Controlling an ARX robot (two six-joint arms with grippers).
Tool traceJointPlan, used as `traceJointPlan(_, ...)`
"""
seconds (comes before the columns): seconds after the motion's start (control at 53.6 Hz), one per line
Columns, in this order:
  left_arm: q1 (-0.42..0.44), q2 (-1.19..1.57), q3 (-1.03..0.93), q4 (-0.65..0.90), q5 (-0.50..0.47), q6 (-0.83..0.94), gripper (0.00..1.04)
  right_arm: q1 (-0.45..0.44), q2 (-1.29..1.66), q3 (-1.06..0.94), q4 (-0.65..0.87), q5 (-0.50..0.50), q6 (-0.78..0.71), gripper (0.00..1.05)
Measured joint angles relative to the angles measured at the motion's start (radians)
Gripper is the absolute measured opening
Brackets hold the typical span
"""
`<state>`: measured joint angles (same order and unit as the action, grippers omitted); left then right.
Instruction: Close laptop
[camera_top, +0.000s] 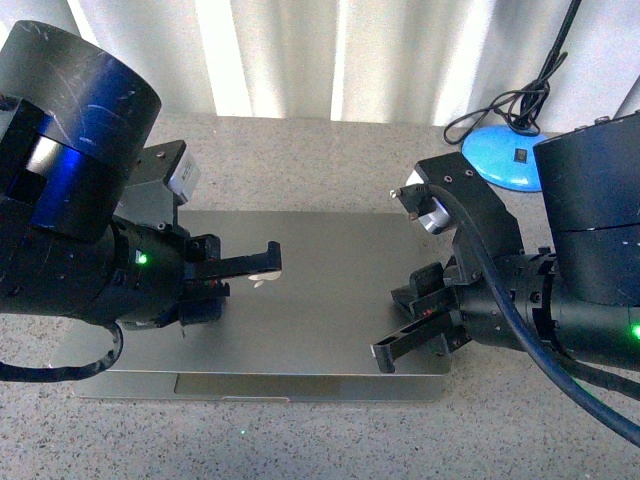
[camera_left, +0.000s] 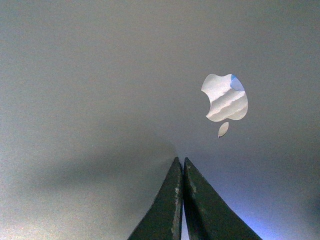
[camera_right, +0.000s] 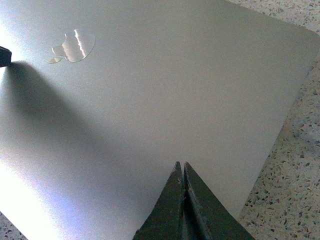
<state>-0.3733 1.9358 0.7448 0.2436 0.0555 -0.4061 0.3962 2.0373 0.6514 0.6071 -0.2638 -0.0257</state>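
You face a speckled grey table (camera_top: 300, 150), with pale curtains (camera_top: 350, 50) behind it and a blue lamp base (camera_top: 505, 155) with a black cable (camera_top: 520, 100) at the far right. The laptop (camera_top: 320, 300) lies flat on the table, lid nearly down but still a little open. A pale apple logo (camera_left: 225, 98) marks the lid's middle. Your left gripper (camera_top: 268, 262) hangs over the lid just beside the logo, fingers pressed together on nothing. Your right gripper (camera_top: 385, 355) is over the lid's near right corner, likewise pinched and empty. You cannot tell whether either tip touches the lid.
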Motion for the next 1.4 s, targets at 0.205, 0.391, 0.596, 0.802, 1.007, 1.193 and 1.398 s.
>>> traceJointPlan(0.205,0.0,0.018,-0.001,0.015,0.006,-0.011,0.04,-0.001,0.007,0.0,0.006,-0.001,0.003,0.01)
traceJointPlan(0.391,0.0,0.029,-0.004,0.025,0.01,-0.014,0.04,-0.001,0.026,0.0,0.011,-0.001,0.005,0.01)
traceJointPlan(0.596,0.005,0.032,-0.005,0.025,0.016,-0.014,0.04,-0.001,0.042,0.0,0.023,-0.001,0.007,0.01)
traceJointPlan(0.802,0.01,0.032,-0.006,0.025,0.016,-0.014,0.04,-0.001,0.047,0.0,0.026,-0.002,0.008,0.01)
traceJointPlan(1.007,0.013,0.032,-0.013,0.025,0.016,-0.015,0.04,-0.001,0.052,-0.001,0.03,-0.004,0.008,0.01)
traceJointPlan(1.193,0.013,0.033,-0.018,0.029,0.016,-0.015,0.04,-0.001,0.063,-0.002,0.035,-0.004,0.009,0.01)
traceJointPlan(1.398,0.013,0.039,-0.026,0.047,0.019,-0.023,0.04,-0.001,0.068,-0.003,0.037,-0.004,0.009,0.01)
